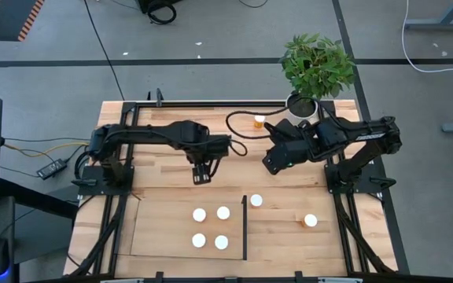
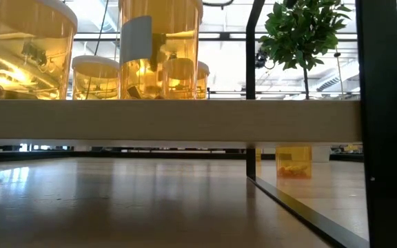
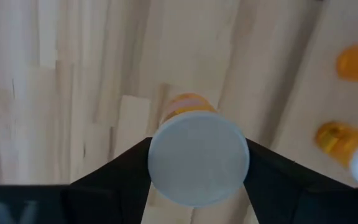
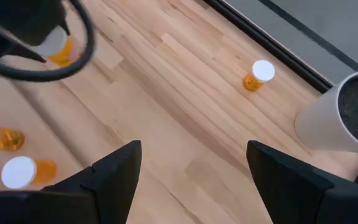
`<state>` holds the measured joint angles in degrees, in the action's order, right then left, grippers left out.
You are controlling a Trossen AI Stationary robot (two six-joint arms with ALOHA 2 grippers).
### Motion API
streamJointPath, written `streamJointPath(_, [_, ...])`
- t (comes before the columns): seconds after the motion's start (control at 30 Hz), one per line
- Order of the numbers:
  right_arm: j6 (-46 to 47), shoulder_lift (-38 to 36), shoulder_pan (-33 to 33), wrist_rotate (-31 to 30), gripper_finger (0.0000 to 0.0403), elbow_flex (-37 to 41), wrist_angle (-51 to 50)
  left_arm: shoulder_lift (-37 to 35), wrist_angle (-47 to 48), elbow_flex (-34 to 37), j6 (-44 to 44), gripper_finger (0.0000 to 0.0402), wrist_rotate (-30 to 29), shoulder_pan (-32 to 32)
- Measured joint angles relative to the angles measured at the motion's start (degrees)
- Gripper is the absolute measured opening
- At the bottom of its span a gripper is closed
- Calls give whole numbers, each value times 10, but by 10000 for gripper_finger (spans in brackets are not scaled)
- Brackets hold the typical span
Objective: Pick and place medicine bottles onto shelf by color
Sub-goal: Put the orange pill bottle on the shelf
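A white-capped medicine bottle fills the left wrist view, clamped between the two dark fingers of the left gripper, its orange body pointing down toward the plank tabletop. From above, that gripper hangs over bare table just beyond the far edge of the shelf, left of centre, the bottle clear of the wood.

On the shelf, a pale board with a thin black upright strip along its right edge, four bottles stand in a square: two at the far side and two at the near side. The low view shows them from table height as tall orange cylinders on the raised board.

Right of the strip, one bottle stands just beside it and another stands farther right. A further bottle stands near the table's far edge, beside a black cable.

The right gripper hovers over the far right part of the table, its fingers spread wide with nothing between them. Its wrist camera looks past them to the far bottle and the white plant pot. The pot sits at the table's far right corner, holding a leafy green plant.
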<state>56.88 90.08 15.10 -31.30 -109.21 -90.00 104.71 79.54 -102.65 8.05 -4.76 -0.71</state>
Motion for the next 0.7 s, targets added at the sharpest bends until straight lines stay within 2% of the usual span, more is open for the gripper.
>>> streamJointPath(0.17, [0,0,13,-10,299,0,0,-28,-5,20,33,213,-1,38])
streamJointPath(0.43, [-19,0,28,-21,299,0,0,-176,-47,247,165,230,1,101])
streamJointPath(0.6, [-43,0,24,-27,299,0,0,-245,-66,280,263,224,1,145])
streamJointPath(0.7, [-49,0,21,-30,299,0,0,-250,-74,282,303,214,1,174])
